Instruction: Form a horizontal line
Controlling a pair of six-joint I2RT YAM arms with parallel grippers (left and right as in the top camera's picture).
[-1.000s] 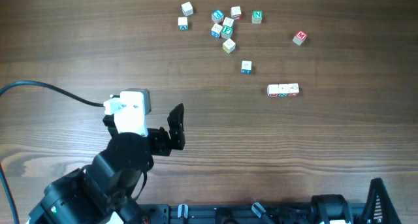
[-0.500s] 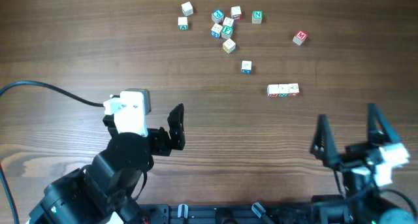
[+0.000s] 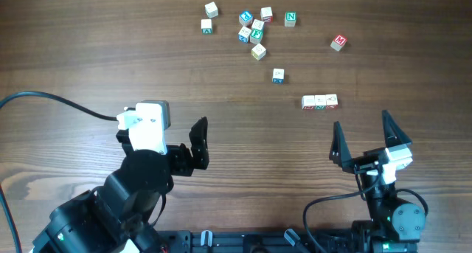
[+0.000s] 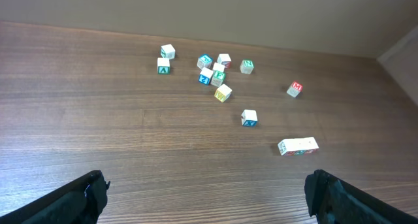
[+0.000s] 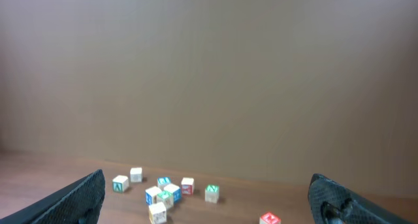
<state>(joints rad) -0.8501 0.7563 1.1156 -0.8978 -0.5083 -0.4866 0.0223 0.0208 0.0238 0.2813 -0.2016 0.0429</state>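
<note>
A horizontal line (image 3: 319, 102) of three pale letter cubes, touching edge to edge, lies right of centre; it also shows in the left wrist view (image 4: 298, 146). A single cube (image 3: 278, 76) sits up-left of it, and a red-faced cube (image 3: 338, 42) lies further back right. My left gripper (image 3: 198, 143) is open and empty, well to the left of the row. My right gripper (image 3: 363, 140) is open and empty, just in front of the row, tilted upward; the row is out of the right wrist view.
A cluster of several letter cubes (image 3: 253, 30) lies at the back centre, with two more cubes (image 3: 209, 18) to its left and a green-faced one (image 3: 290, 18) to its right. A black cable (image 3: 59, 104) runs in from the left edge.
The right arm has come into view from the bottom right and moved left and forward toward the row, its gripper open. The left arm and cubes have not moved.
</note>
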